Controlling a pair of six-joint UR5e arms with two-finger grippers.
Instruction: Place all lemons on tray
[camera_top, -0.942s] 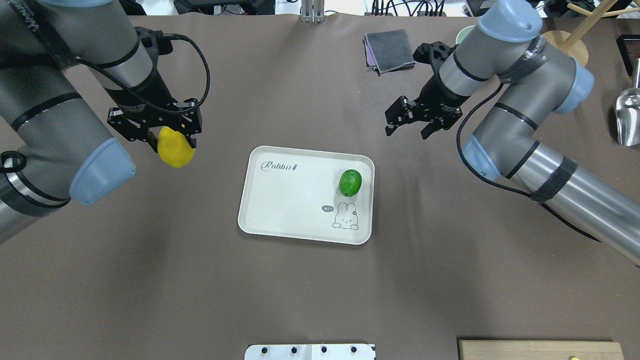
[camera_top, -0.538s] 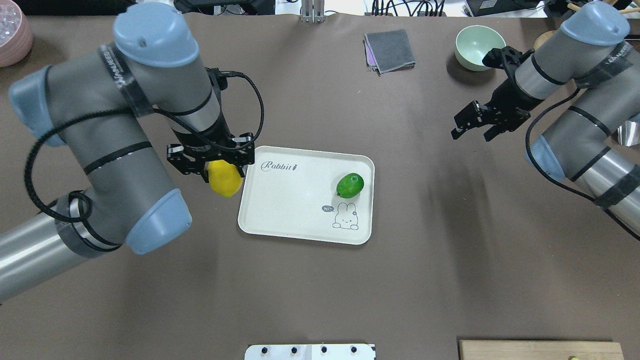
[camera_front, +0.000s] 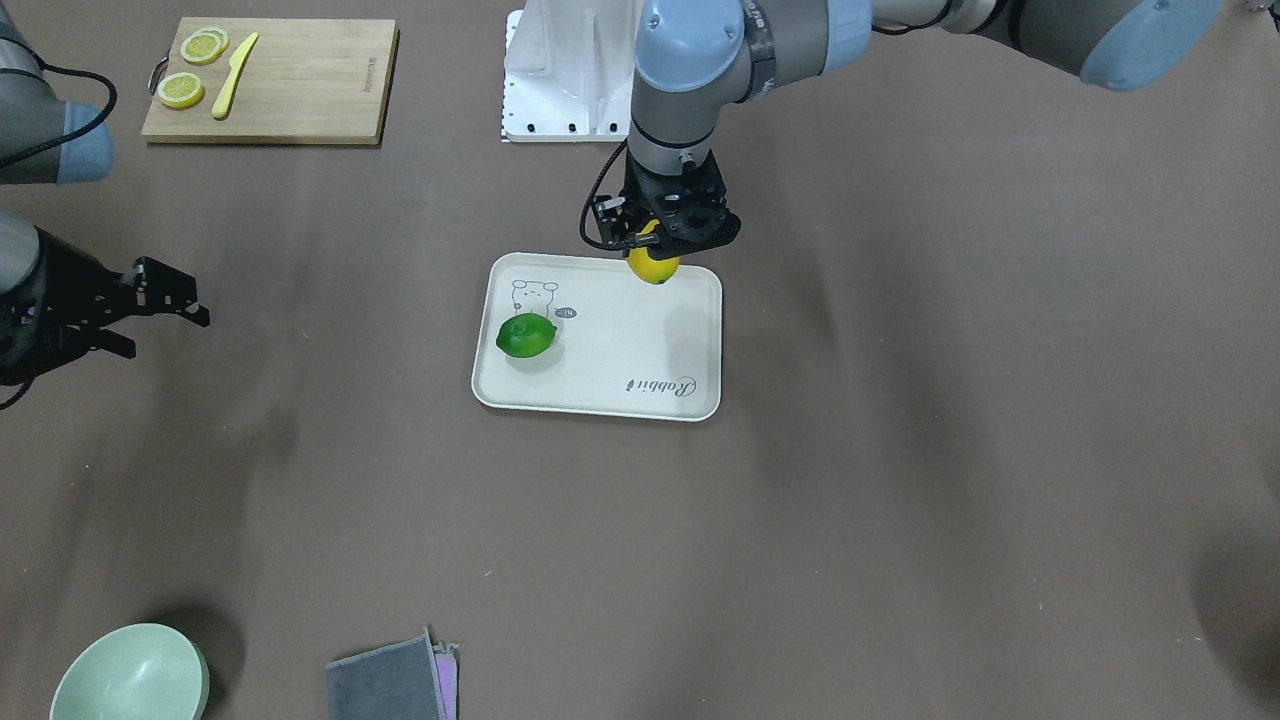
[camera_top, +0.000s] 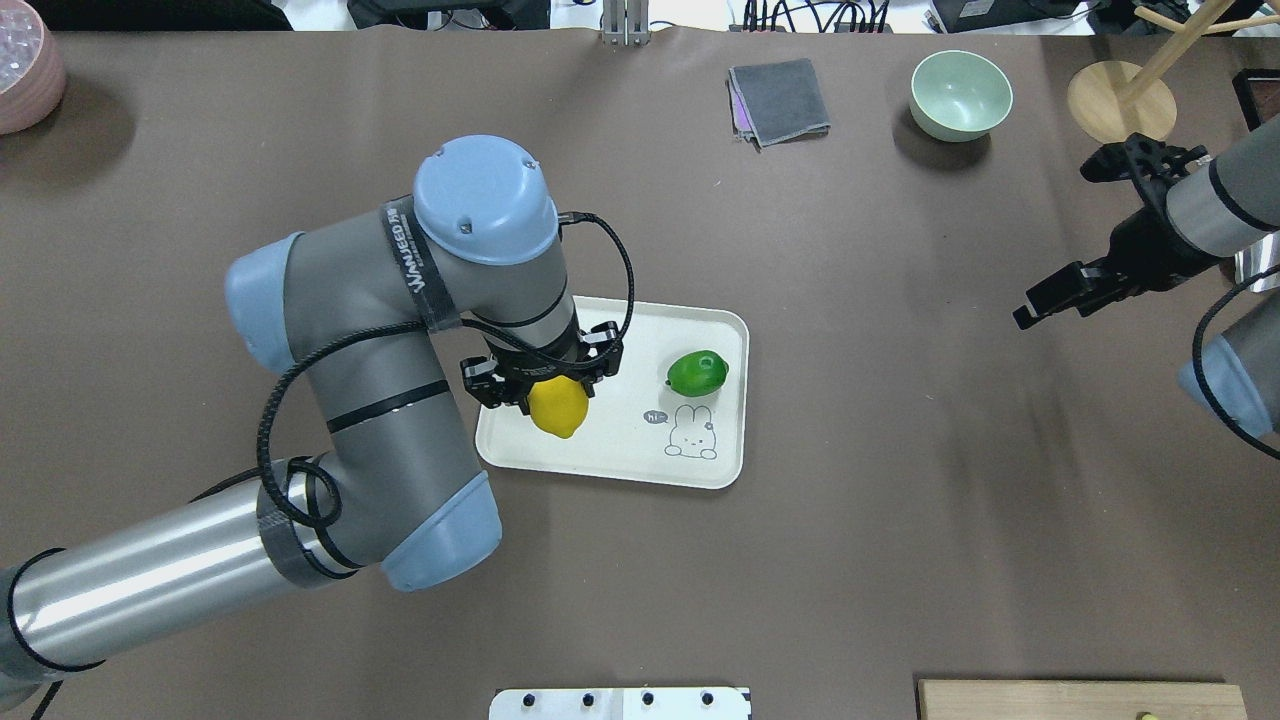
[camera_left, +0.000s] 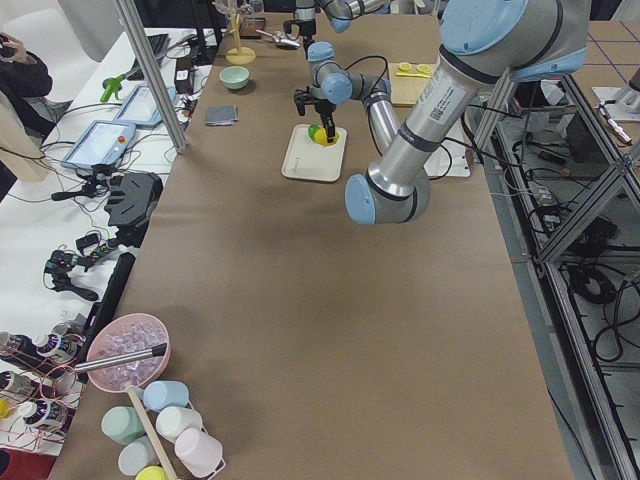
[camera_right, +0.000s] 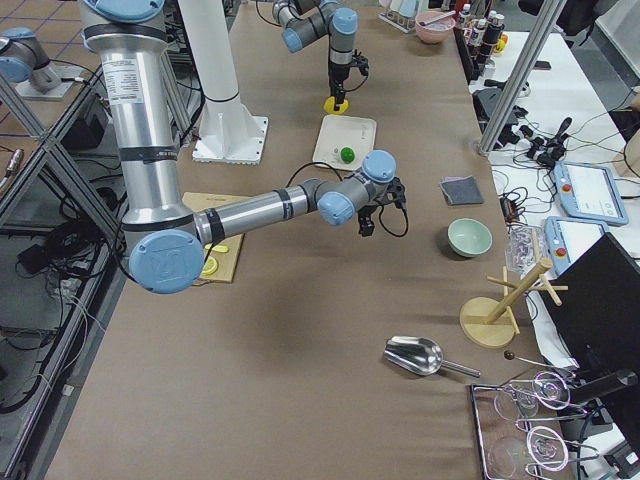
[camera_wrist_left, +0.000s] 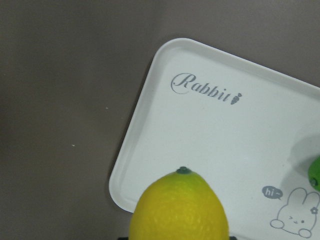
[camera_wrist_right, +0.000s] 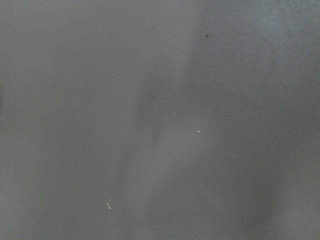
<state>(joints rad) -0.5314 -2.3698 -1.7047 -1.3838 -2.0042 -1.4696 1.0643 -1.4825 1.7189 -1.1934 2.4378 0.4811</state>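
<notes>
The off-white tray (camera_top: 640, 330) lies mid-table, also in the front-facing view (camera_front: 620, 350). The green lemon (camera_top: 697, 372) lies on it next to the drawing, on its right side. My left gripper (camera_top: 553, 388) is shut on the yellow lemon (camera_top: 558, 405) and holds it over the tray's left part, near the edge closest to me. The front-facing view shows this lemon (camera_front: 653, 265) just above the tray, and the left wrist view shows it (camera_wrist_left: 179, 207) over the tray corner. My right gripper (camera_top: 1060, 300) is open and empty, far right of the tray.
A green bowl (camera_top: 960, 90) and a folded grey cloth (camera_top: 778, 100) sit at the far edge. A wooden stand (camera_top: 1120, 100) is far right, a pink bowl (camera_top: 25, 70) far left. A cutting board (camera_front: 270, 80) with lemon slices and a yellow knife lies near my base.
My left gripper has carried the yellow lemon rightward from beside the tray to over it. My right arm has drawn back to the right, still open. The green lemon rolled slightly.
</notes>
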